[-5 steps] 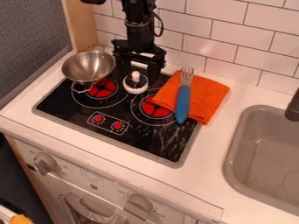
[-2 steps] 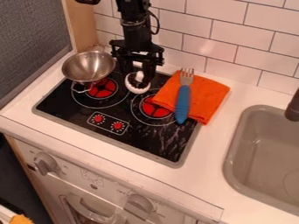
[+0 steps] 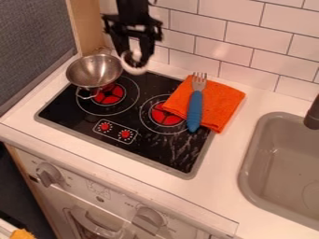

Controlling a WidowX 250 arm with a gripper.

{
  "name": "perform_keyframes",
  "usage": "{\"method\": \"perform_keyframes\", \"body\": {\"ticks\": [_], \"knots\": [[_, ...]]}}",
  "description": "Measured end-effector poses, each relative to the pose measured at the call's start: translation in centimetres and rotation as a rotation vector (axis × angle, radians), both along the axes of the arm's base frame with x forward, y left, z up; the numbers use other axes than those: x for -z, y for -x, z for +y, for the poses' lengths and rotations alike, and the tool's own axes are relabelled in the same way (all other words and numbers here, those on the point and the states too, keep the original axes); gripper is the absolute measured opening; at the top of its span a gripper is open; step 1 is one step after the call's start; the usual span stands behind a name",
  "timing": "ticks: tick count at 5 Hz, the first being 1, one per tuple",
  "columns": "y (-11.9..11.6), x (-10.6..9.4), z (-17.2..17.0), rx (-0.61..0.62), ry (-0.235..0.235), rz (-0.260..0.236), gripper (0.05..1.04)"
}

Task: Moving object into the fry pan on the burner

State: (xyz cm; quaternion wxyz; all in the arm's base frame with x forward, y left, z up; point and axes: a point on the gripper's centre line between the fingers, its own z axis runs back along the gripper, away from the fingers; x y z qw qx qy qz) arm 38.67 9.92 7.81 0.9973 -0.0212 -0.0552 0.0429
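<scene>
claw (image 3: pixel 133 59), jaws partway apart, gripping white-rimmed object (image 3: pixel 136 70)

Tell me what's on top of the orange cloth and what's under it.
The blue-handled fork lies across the cloth, one end reaching past its edge over the stovetop. The cloth covers part of the stovetop and countertop; anything else beneath is hidden.

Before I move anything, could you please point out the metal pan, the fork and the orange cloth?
Metal pan (image 3: pixel 93 71): camera view, inside of its bowl.
Fork (image 3: pixel 195 109): camera view, its blue handle.
Orange cloth (image 3: pixel 222 101): camera view, the part right of the fork.
</scene>
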Motion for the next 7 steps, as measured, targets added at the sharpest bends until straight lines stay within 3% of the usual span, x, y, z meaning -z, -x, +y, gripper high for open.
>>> {"method": "perform_keyframes", "body": {"ticks": [1,3,4,5,7], "knots": [[0.0,-1.8,2.2,-0.012,-0.03,0.0,0.674],[0.1,0.2,5.6,-0.047,-0.077,0.091,0.674],[0.5,0.9,6.1,-0.046,-0.101,0.123,0.762],[0.6,1.0,6.2,-0.037,-0.104,0.128,0.997],[0.8,1.2,4.8,0.03,-0.122,0.123,1.0]]}}
